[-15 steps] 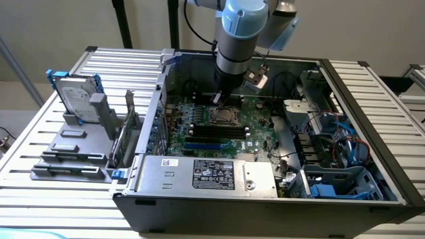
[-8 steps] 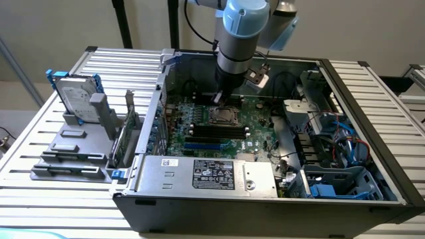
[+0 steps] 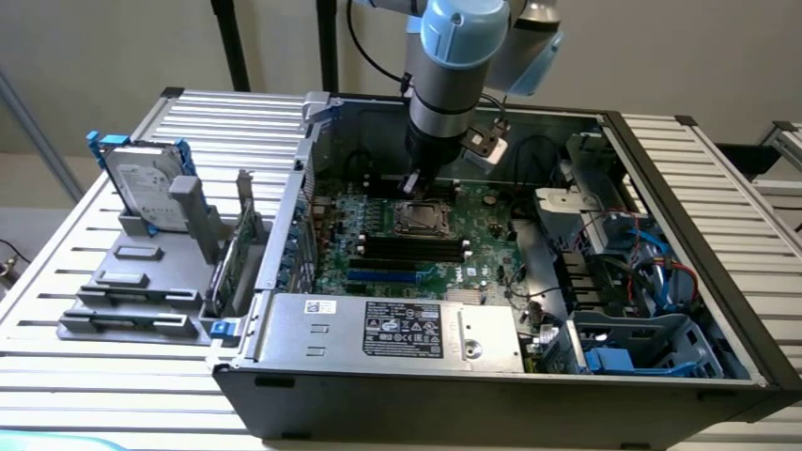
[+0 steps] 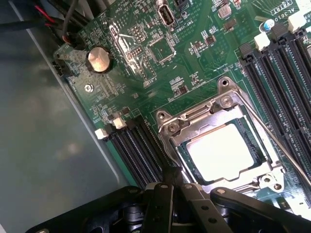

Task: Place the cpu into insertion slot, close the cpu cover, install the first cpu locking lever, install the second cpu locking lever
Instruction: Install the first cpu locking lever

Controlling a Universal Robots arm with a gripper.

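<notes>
Inside the open computer case (image 3: 701,282) on the slatted worktop (image 3: 75,272), the end effector (image 4: 171,180) hangs low over the motherboard (image 4: 194,53), its fingers (image 4: 164,196) drawn together to a narrow tip that grips nothing and sits at the edge of the insertion slot (image 4: 181,156). The cpu (image 4: 224,152) lies seated in that slot, framed by the cpu cover (image 4: 214,114), with a thin locking lever (image 4: 284,148) running along one side beside the black memory slots (image 4: 286,73).

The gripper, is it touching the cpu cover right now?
Cannot tell. In the wrist view the gripper sits at the edge of the cpu cover, but no contact or gap shows plainly.
</notes>
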